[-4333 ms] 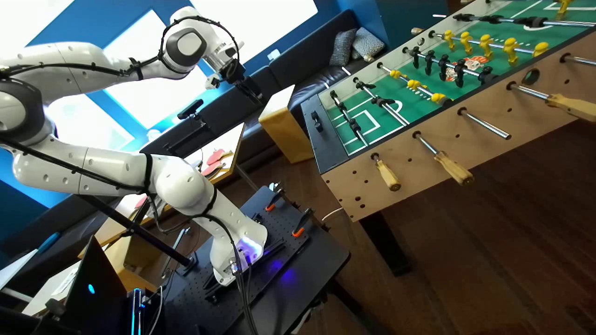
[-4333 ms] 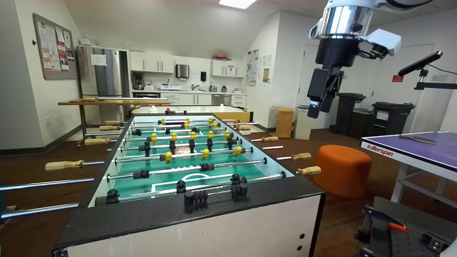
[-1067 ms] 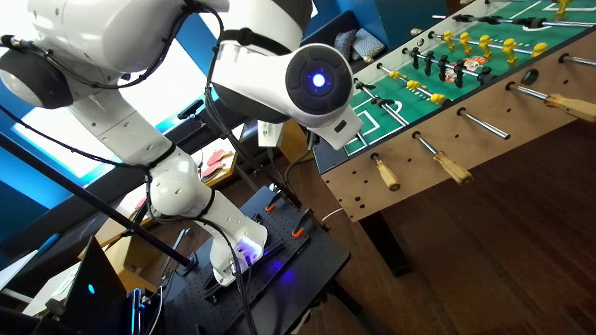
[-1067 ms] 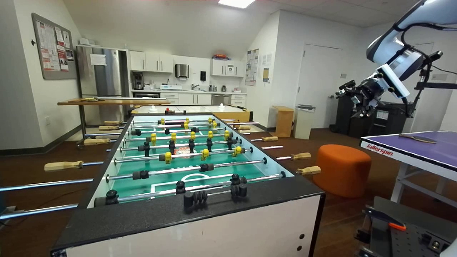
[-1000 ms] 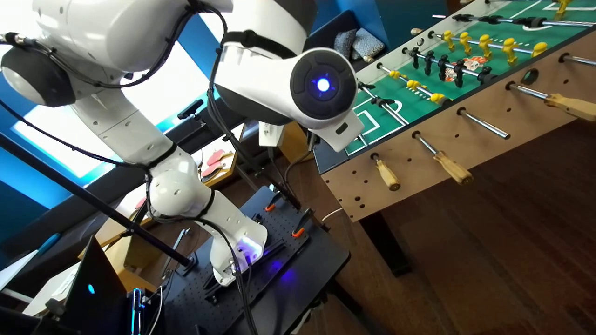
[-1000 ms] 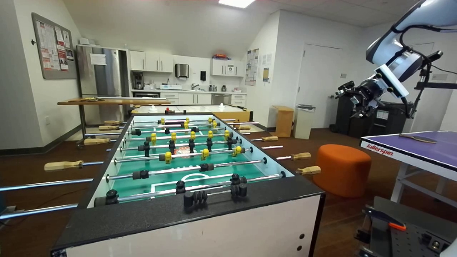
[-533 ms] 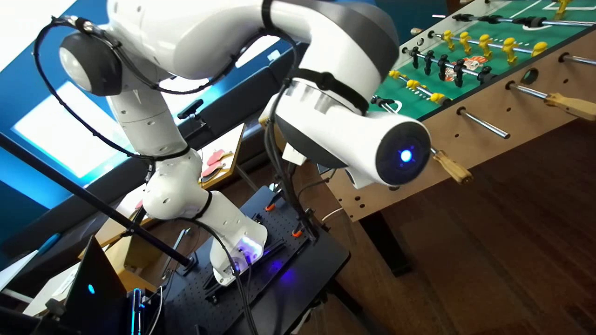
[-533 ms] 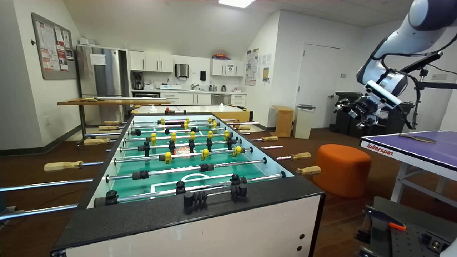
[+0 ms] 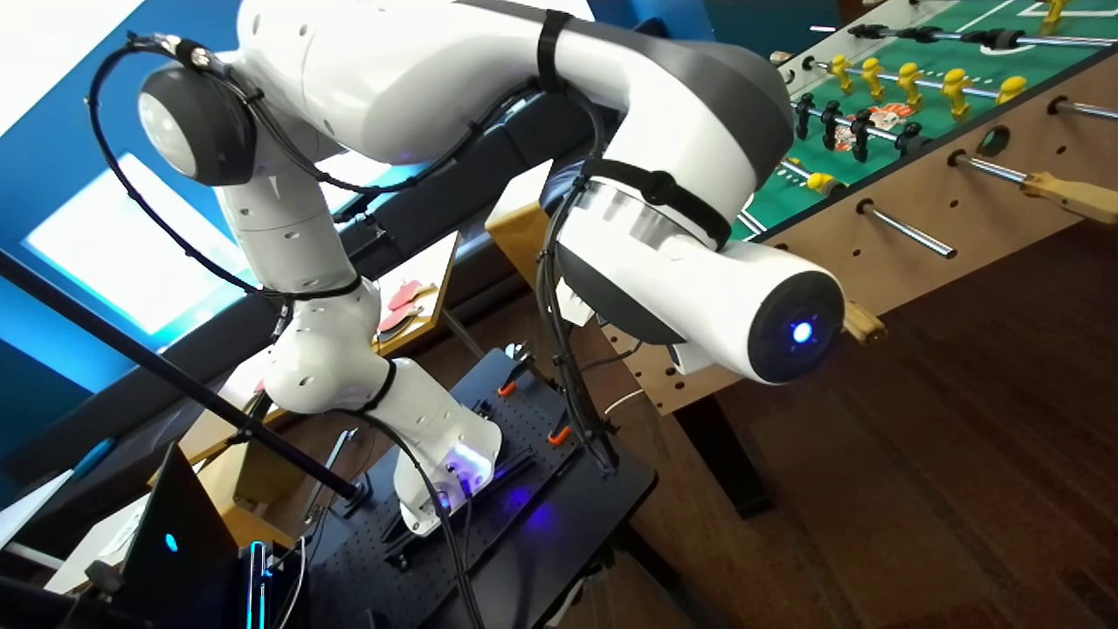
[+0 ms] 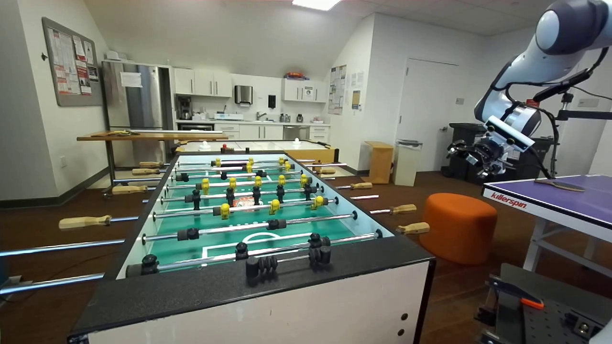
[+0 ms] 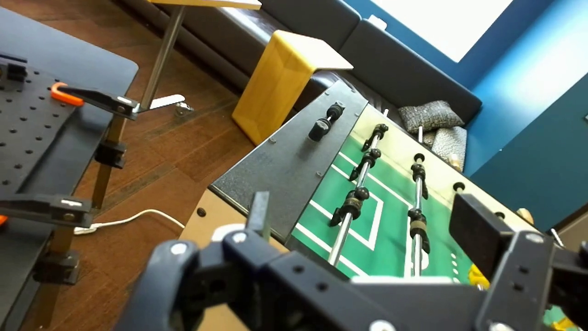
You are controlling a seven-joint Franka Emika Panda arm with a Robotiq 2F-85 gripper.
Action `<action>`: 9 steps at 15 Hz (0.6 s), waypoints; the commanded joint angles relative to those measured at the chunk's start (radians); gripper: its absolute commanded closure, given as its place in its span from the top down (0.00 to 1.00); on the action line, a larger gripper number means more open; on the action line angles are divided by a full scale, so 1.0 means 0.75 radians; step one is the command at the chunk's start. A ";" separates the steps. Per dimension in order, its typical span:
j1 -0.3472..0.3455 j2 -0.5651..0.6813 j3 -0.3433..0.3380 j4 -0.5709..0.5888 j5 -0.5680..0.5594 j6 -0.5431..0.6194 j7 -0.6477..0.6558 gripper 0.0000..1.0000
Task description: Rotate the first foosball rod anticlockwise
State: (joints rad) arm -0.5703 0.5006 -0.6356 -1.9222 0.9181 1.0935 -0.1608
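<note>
Room: white cabinets at the far end.
Goal end: thin silver metal rod with pale tan wooden handle — endmost across the green-pitched foosball tabletop.
Grasp: black two-fingered tool — fingers wide apart, off the handle.

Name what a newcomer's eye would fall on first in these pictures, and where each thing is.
The white robot arm, sprawled across an exterior view with a glowing blue light, would probably catch the eye first. Next come the green-pitched foosball table, in the foreground of an exterior view, and the round orange stool to its right there. In the wrist view, the open claw shows in the foreground, the endmost foosball rod beyond it.
</note>
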 commanded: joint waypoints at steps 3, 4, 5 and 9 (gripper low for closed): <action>-0.085 0.087 0.086 0.068 0.110 -0.033 0.391 1.00; -0.098 0.112 0.097 0.086 0.138 -0.029 0.467 1.00; -0.113 0.139 0.111 0.109 0.160 -0.040 0.545 1.00; -0.176 0.282 0.170 0.241 0.171 -0.093 0.809 1.00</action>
State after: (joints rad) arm -0.6568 0.6227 -0.5440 -1.8440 1.0280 1.0810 0.3059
